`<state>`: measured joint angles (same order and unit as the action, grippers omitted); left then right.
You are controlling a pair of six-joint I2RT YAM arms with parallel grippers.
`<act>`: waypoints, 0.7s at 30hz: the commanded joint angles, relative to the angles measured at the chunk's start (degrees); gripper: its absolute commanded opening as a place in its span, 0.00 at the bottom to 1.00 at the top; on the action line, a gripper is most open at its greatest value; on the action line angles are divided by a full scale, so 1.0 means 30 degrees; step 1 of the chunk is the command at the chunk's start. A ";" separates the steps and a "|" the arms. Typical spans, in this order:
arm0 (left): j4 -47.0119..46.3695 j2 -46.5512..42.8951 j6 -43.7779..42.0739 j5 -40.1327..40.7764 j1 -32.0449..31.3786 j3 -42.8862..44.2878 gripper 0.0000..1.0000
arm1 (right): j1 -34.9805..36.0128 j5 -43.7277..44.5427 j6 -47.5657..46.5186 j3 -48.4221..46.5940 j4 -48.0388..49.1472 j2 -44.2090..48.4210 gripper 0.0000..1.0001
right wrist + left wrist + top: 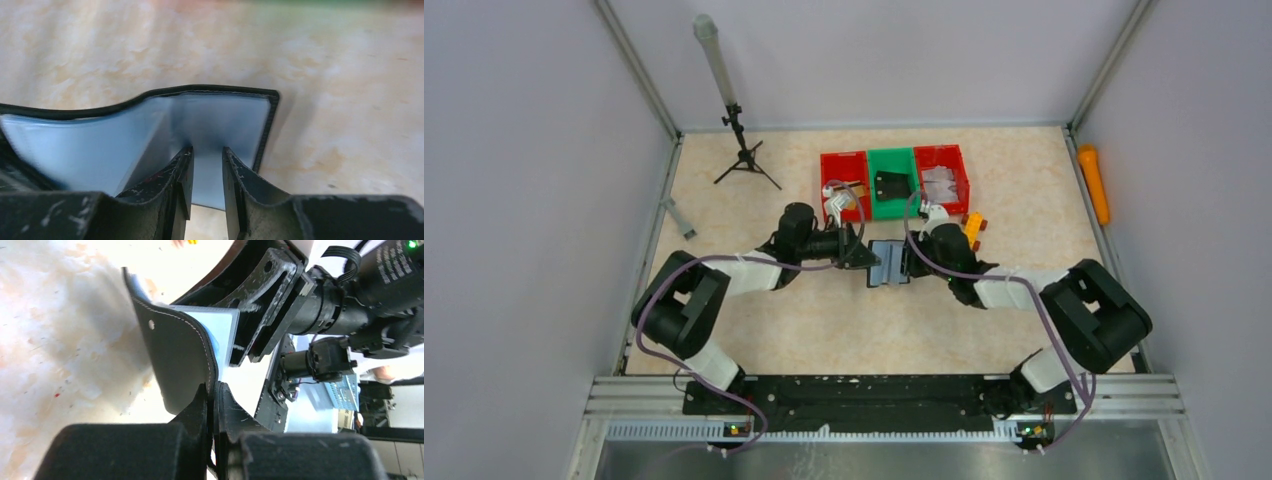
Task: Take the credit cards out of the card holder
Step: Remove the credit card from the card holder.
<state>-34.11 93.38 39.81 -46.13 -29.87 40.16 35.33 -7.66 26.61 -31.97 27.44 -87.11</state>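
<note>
At mid-table, between the two arms, the card holder [889, 264] is spread open, and no card lies out yet.
The left gripper [212, 390] is clamped on its black cover. The right gripper [207, 165] reaches into the pale blue inside with its jaws slightly apart, and I cannot tell whether they have a card. All the pulling seems to be left to do. Behind stand a tripod [742, 150], a red bin [844, 160], a green bin [892, 158], another red bin [942, 155] and an orange cylinder [1092, 185], none of them in the way.
</note>
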 commanded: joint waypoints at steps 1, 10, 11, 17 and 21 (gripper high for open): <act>0.2726 -0.1369 -0.1796 0.2034 0.0032 0.0930 0.00 | -0.0210 0.6646 0.0378 -0.0972 -0.2803 0.1492 0.29; 0.1996 -0.1369 -0.0573 0.2053 0.1251 0.0313 0.00 | -0.1362 0.9380 0.2002 0.0228 -0.3495 0.3770 0.76; 0.1562 -0.1363 -0.0313 0.1780 0.1349 0.0190 0.00 | -0.1474 0.8625 0.1930 0.0577 -0.2838 0.4166 0.79; -0.2164 -0.1442 0.1612 0.0084 0.1732 -0.0768 0.00 | -0.1520 0.3730 0.1195 0.1830 0.0878 0.4684 0.92; -0.6224 -0.1467 0.3815 -0.1243 0.1995 -0.1791 0.00 | -0.1505 0.1150 0.1252 0.1532 0.1783 0.3881 0.92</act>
<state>-36.86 91.33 44.45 -44.29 -24.60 37.10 30.94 5.82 31.05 -26.39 25.45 -74.13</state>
